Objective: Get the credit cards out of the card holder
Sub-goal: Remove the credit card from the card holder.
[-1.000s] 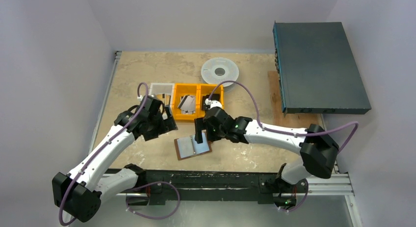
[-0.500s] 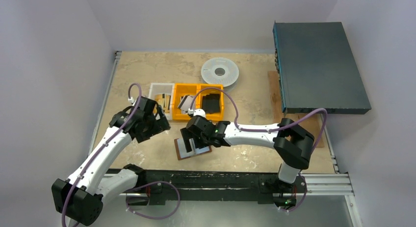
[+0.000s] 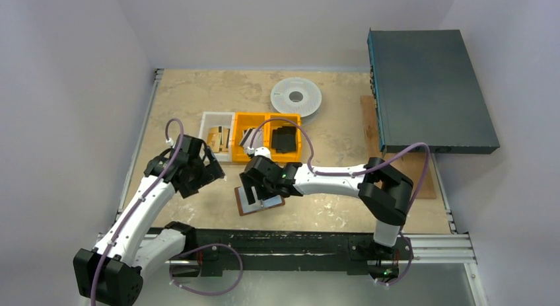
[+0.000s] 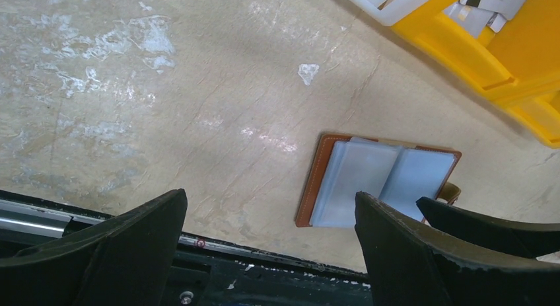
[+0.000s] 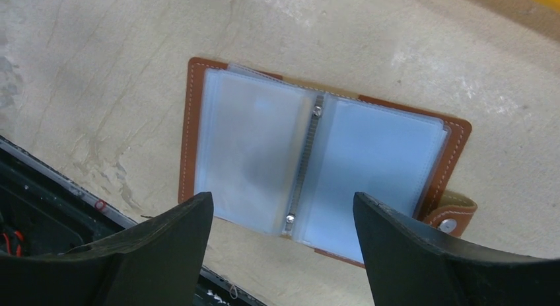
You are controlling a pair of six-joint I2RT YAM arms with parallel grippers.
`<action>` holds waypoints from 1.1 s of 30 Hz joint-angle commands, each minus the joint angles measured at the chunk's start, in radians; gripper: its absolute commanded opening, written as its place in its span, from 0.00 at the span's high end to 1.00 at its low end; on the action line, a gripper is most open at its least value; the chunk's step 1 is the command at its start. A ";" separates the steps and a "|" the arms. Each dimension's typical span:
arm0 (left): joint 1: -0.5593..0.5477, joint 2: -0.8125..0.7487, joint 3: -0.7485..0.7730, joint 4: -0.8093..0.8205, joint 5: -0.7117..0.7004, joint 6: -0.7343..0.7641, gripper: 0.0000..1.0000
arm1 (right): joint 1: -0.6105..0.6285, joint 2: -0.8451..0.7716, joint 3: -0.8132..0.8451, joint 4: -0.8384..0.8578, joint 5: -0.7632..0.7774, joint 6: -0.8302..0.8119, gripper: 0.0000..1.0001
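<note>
Sleeves of the card holder (image 5: 317, 167) are lying open on the table (image 3: 198, 101) by its near edge; I am hovering the right gripper (image 5: 280, 197) above them, jaws apart and empty, the left gripper (image 4: 271, 193) hanging wide open beside. Credit cards (image 3: 249, 139) are sitting in the orange bin (image 3: 239, 156). I am judging the sleeves emptied or nearly; next calls for checking each pocket.

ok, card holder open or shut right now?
Open. The card holder lies spread flat on the table, clear sleeves either side of the metal spine, snap tab undone.
</note>
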 commanded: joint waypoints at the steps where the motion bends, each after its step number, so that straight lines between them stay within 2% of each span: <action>1: 0.017 -0.024 -0.022 0.042 0.023 0.020 0.01 | 0.014 0.029 0.087 -0.011 0.002 -0.008 0.25; 3: 0.021 -0.022 -0.027 0.046 0.026 0.021 0.01 | 0.018 0.058 0.112 -0.026 0.002 -0.009 0.28; 14: 0.039 -0.023 -0.041 0.062 0.046 0.040 0.01 | 0.024 0.160 0.191 -0.079 0.012 -0.010 0.30; 17: 0.041 -0.022 -0.052 0.074 0.058 0.041 0.01 | 0.024 0.182 0.198 -0.094 0.015 -0.005 0.32; 25: 0.041 0.000 -0.072 0.110 0.095 0.054 0.02 | 0.024 0.199 0.171 -0.096 -0.026 0.027 0.48; 33: 0.039 0.035 -0.117 0.209 0.288 0.076 0.06 | -0.001 0.177 0.103 -0.046 -0.068 0.058 0.75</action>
